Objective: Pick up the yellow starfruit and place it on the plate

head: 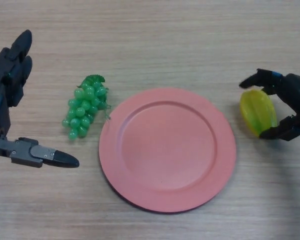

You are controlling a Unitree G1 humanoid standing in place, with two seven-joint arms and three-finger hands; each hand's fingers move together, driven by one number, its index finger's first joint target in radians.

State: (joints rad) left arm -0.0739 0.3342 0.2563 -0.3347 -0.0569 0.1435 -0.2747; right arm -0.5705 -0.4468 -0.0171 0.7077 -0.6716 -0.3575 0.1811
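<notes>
head view, right hand curled round starfruit, beside plate

Right hand curls around the yellow starfruit, right of the pink plate. Green grapes lie left. Left hand hovers open.

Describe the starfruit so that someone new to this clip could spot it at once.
Start at the big pink plate in the middle of the wooden table. Just off its right rim lies the yellow starfruit, framed by the right hand. The only other fruit, a bunch of green grapes, lies left of the plate.
</notes>
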